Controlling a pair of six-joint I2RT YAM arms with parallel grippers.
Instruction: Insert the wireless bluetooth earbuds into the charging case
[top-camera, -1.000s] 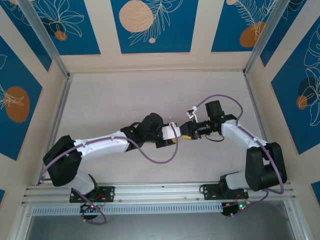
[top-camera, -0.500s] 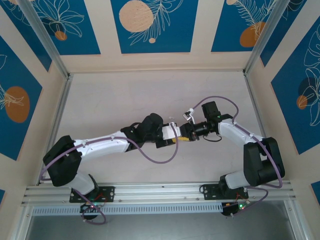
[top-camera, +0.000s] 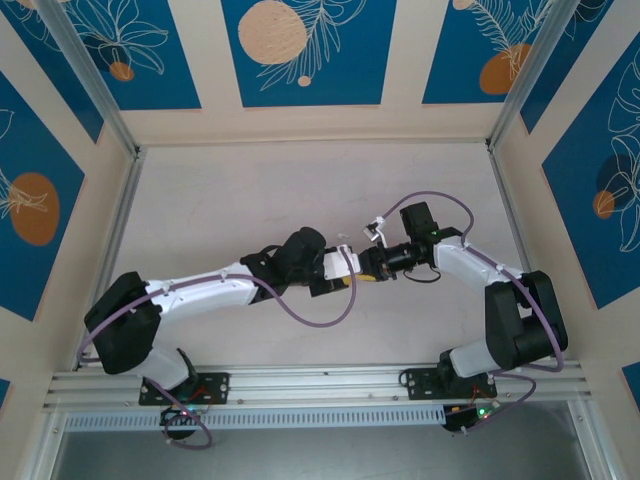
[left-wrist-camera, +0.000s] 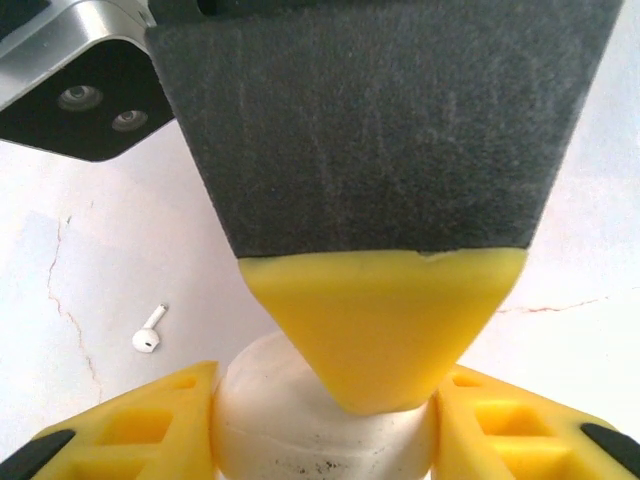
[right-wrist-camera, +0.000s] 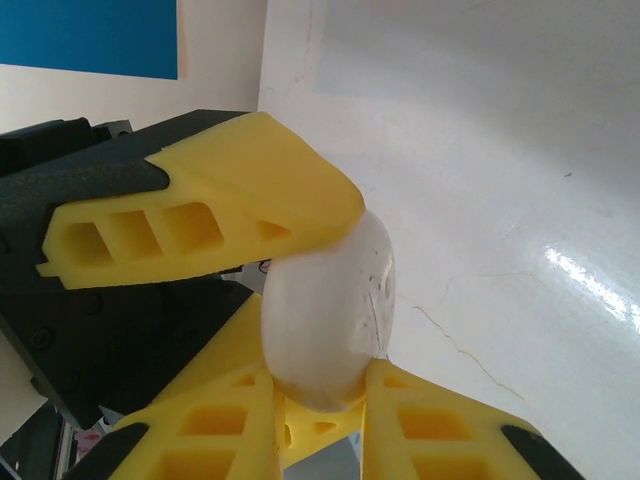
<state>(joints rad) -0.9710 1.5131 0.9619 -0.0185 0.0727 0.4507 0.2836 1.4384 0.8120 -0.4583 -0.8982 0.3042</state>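
The two arms meet over the middle of the worktop (top-camera: 250, 190). The left fingers (left-wrist-camera: 140, 425) pinch a white charging case (left-wrist-camera: 270, 420) from both sides. The right fingers (right-wrist-camera: 200, 440) are clamped on the same case from the opposite end, and one yellow tip lies across its top in the left wrist view. One white earbud (left-wrist-camera: 148, 333) lies loose on the worktop, apart from the case.

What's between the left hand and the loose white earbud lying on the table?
Nothing. In the left wrist view, the table between the earbud and the left hand, closed on the white charging case, is bare.
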